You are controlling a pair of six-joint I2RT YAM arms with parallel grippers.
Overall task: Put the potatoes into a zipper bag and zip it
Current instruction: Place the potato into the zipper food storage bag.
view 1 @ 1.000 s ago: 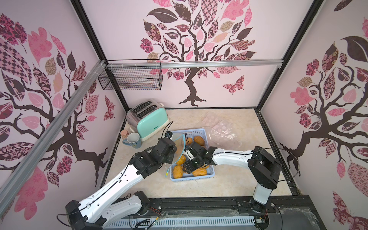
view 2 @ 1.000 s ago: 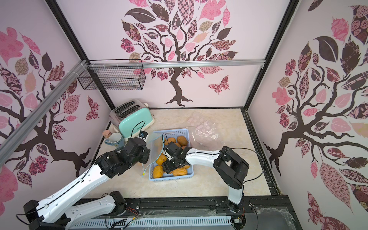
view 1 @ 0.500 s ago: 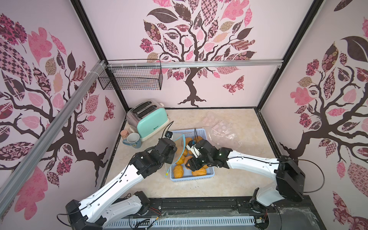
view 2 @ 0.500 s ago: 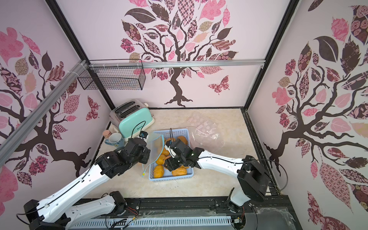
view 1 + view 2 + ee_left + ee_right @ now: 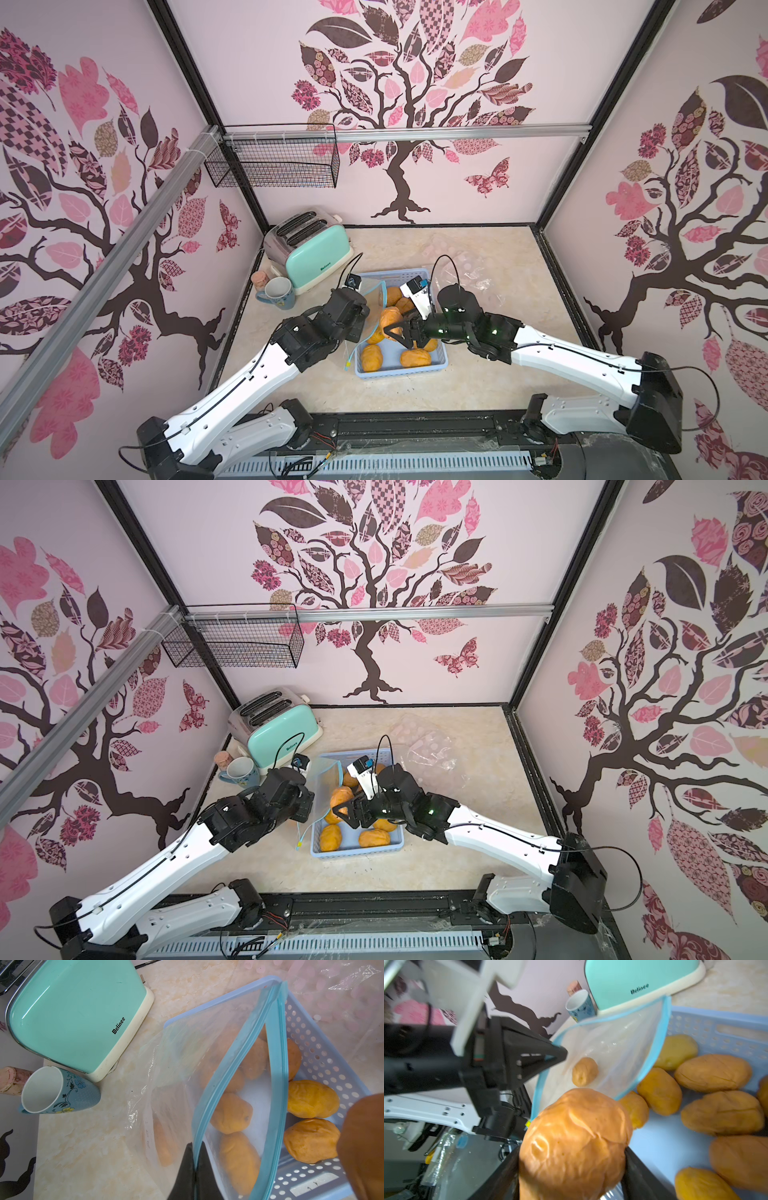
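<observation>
Since a second ago my right end effector (image 5: 399, 332) has risen out of the basket, jaws wide around one potato (image 5: 390, 318). The bag's open mouth lies just beyond, rim pinched by my fully closed left end effector (image 5: 196, 1153). Other potatoes (image 5: 413, 357) lie in basket (image 5: 399, 372) and bag.

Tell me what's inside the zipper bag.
One potato lies inside the bag. Other orange shapes seen through its clear film may be inside or in the basket beneath; that cannot be told.

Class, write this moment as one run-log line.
left pincer: shut on zipper bag rim | right pincer: grips potato near bag mouth | basket: holds loose potatoes
</observation>
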